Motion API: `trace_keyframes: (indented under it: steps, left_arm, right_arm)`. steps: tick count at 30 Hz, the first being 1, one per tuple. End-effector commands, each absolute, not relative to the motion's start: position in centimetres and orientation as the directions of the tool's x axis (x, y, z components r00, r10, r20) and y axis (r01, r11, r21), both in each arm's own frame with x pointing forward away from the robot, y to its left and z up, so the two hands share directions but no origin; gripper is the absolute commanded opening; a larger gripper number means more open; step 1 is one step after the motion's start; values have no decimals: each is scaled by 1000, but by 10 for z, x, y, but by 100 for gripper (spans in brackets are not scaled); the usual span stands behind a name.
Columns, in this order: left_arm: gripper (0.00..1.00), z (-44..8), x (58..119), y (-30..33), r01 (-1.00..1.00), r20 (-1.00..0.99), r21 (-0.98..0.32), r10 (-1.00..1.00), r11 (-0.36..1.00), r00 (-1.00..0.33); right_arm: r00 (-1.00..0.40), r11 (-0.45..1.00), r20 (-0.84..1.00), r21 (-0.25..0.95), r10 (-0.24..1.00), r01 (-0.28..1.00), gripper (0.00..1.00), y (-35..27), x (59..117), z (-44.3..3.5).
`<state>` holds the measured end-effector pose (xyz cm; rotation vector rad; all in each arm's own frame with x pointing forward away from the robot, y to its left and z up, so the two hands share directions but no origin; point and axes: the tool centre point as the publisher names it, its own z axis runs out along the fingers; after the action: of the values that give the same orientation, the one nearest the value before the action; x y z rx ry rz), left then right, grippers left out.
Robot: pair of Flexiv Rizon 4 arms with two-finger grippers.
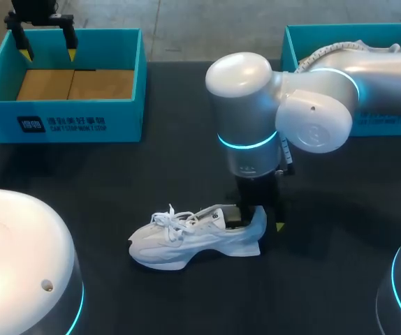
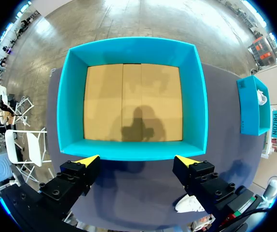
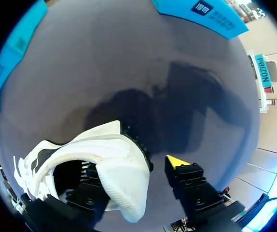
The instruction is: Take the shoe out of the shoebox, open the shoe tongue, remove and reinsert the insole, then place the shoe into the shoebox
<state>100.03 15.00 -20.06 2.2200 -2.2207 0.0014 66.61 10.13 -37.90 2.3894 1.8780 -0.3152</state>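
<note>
Looking down on the dark table, we see the white shoe standing on its sole near the middle, well apart from both boxes. Its toe points left, its heel right, and its laces lie loose on top.

Our right gripper comes straight down onto the heel. In the right wrist view the shoe fills the space by that gripper. One finger reaches inside the shoe's opening behind the heel cup. The other, yellow-tipped finger stands outside the heel with a narrow gap to it. So the fingers straddle the heel without both pressing on it.

Our left gripper hangs above the teal shoebox at the far left, fingers spread wide and holding nothing. From the left wrist view, that gripper sits just over the shoebox wall, and the brown cardboard floor is bare.

A second teal box stands at the far right, partly behind our right arm.
</note>
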Motion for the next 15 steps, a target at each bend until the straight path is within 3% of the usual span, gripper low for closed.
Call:
trace_keyframes:
  steps: [1,15]
  left_arm:
    - [100,-200,1000,150,-1000,1,0,-1000,0,0]
    - [100,-200,1000,150,-1000,1,0,-1000,0,0]
  right_arm:
    - [569,-576,-217,38,793,817,100,105,660,-373]
    - [530,-534,-171,27,831,845,100,99,660,-335]
